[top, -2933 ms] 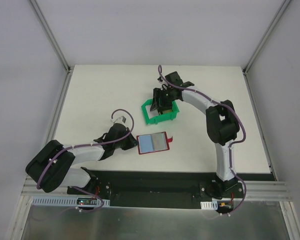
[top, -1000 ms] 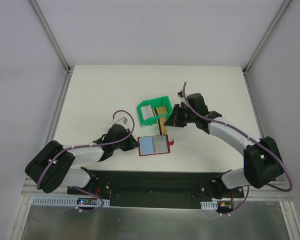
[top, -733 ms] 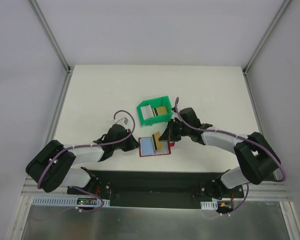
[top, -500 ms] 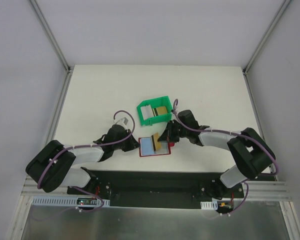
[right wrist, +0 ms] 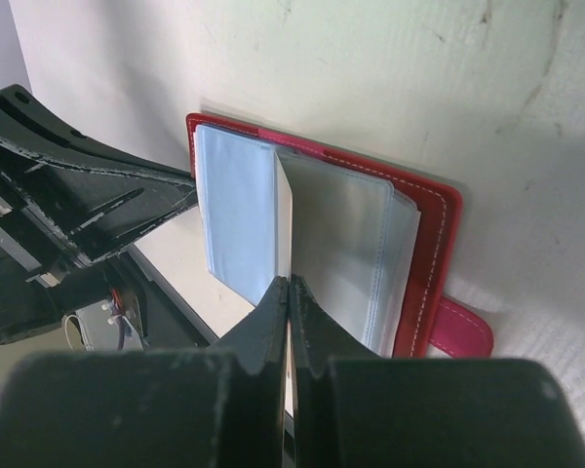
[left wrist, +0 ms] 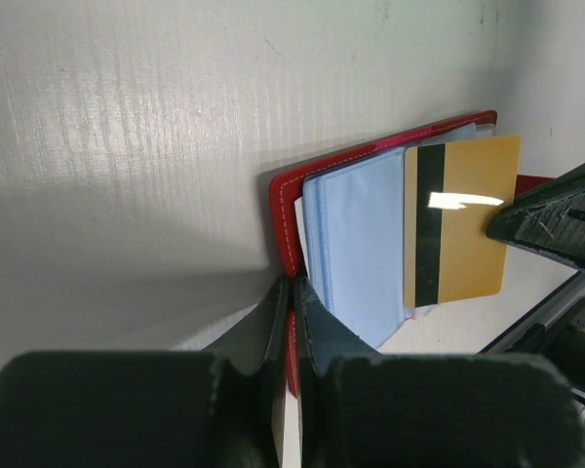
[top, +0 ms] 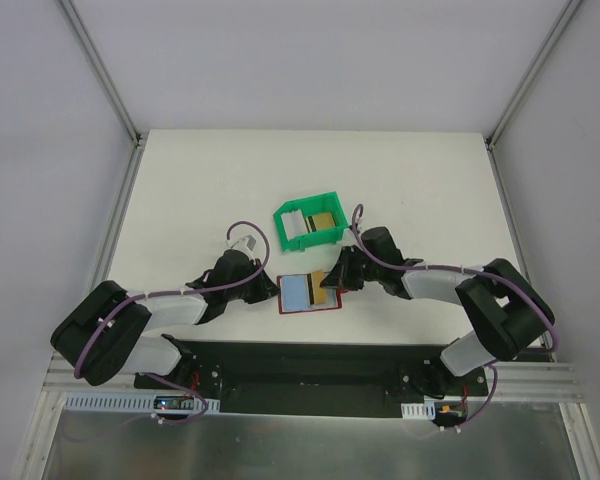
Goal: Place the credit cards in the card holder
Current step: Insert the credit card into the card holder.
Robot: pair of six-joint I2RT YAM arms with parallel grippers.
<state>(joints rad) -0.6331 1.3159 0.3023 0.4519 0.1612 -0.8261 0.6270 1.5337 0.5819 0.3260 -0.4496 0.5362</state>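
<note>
The card holder (top: 298, 293) lies open on the table, dark red with pale blue-grey pockets (left wrist: 356, 244). My left gripper (top: 276, 288) is shut on its red left edge (left wrist: 285, 224). A golden credit card (top: 322, 285) with a black stripe (left wrist: 431, 224) lies tilted over the right pockets, and my right gripper (top: 332, 281) is shut on it. In the right wrist view the card (right wrist: 284, 219) shows edge-on between the shut jaws (right wrist: 289, 285), above the holder's pockets (right wrist: 346, 249) and snap tab (right wrist: 465, 329). Two more credit cards, a golden one (top: 323, 221) and a whitish one (top: 296, 226), lie in the green bin.
The green plastic bin (top: 279, 220) stands just behind the card holder. The two grippers face each other across the holder, a few centimetres apart. White walls with metal posts enclose the table on three sides.
The right arm swung from the green bin down, bringing the golden card over the open card holder. The left gripper kept its hold on the holder's edge.
</note>
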